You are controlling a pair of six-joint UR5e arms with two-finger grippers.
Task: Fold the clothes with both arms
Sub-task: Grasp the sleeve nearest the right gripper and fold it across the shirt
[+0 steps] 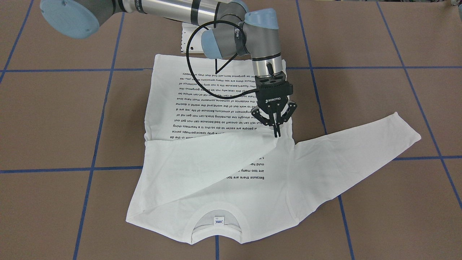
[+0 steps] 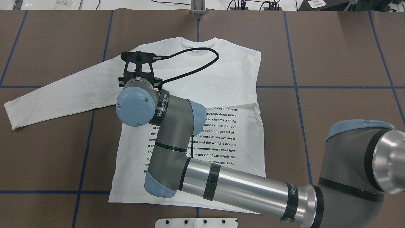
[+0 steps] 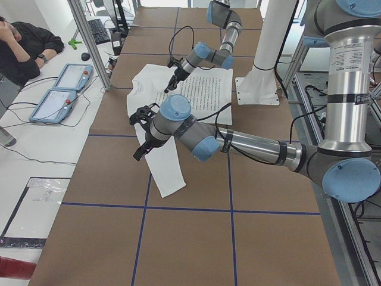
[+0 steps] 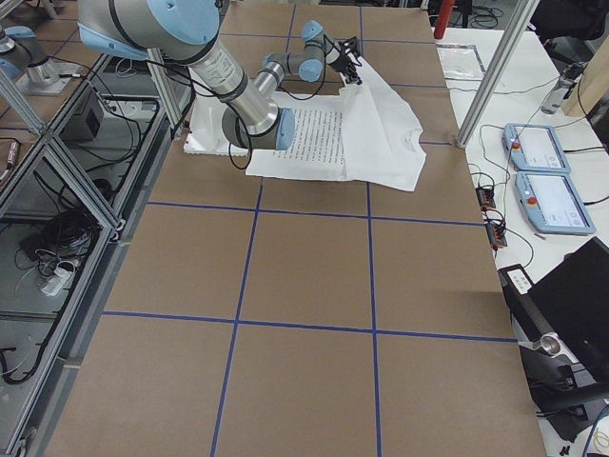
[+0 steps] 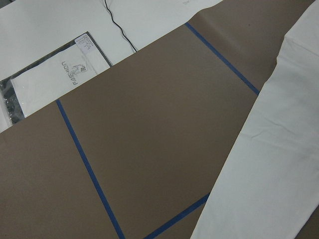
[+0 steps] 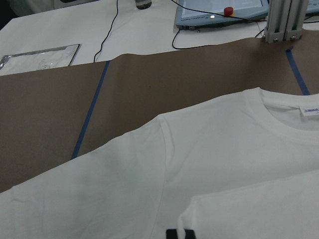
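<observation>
The white long-sleeved T-shirt (image 1: 202, 108) lies flat on the brown table, text side up, collar (image 1: 216, 225) towards the operators' side. One sleeve is folded across the chest. The other sleeve (image 1: 361, 151) lies stretched out on my left and also shows in the left wrist view (image 5: 269, 164). My right arm reaches across the shirt. Its gripper (image 1: 276, 134) points down, shut on the end of the folded sleeve near the far armpit. My left gripper (image 3: 138, 152) hangs raised near the stretched sleeve and shows only in the exterior left view. I cannot tell if it is open.
The white pedestal base (image 1: 187, 39) stands just behind the shirt's hem. Blue tape lines cross the brown table (image 1: 379, 216). An aluminium post (image 3: 89, 42), teach pendants (image 3: 59, 89) and an operator (image 3: 24, 47) are along the operators' side.
</observation>
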